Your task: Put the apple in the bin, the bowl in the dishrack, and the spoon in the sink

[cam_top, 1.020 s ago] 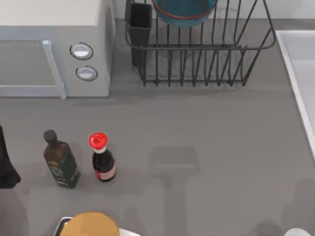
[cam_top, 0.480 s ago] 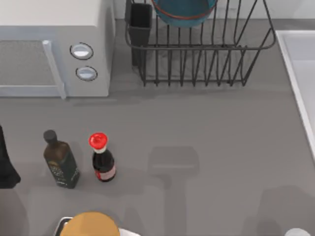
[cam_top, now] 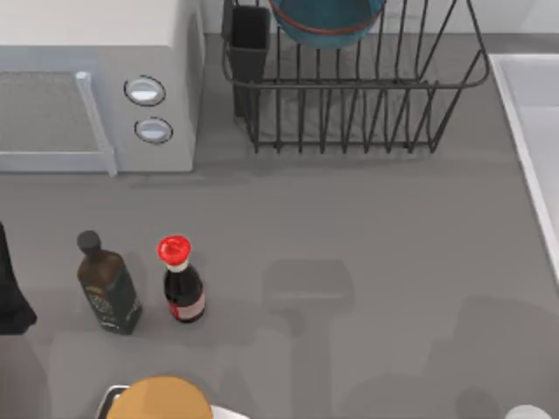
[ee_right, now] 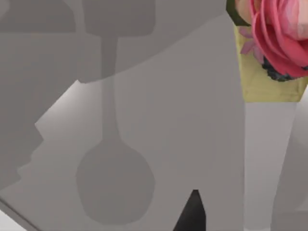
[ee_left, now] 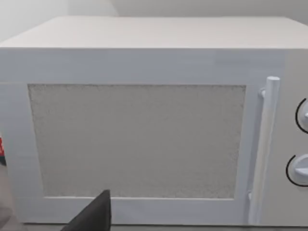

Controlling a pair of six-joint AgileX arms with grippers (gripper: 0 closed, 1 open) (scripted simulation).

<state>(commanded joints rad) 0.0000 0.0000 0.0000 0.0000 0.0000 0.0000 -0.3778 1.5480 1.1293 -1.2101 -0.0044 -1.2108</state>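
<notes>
- We see the bowl (cam_top: 325, 21) seated in the dishrack (cam_top: 354, 87), at the table's far edge.
- The sink (cam_top: 534, 131) rim runs along the table's right side.
- Our left arm (cam_top: 10, 288) sits at the table's left edge, facing the microwave (ee_left: 144, 125); we cannot tell its claw state.
- We cannot tell our right claw's state.

bowl (cam_top: 325, 19): you see blue-teal, thin red-orange rim line
dishrack (cam_top: 367, 96): black wire
sauce bottle (cam_top: 181, 284): dark, red cap
table (cam_top: 376, 244): plain grey
</notes>
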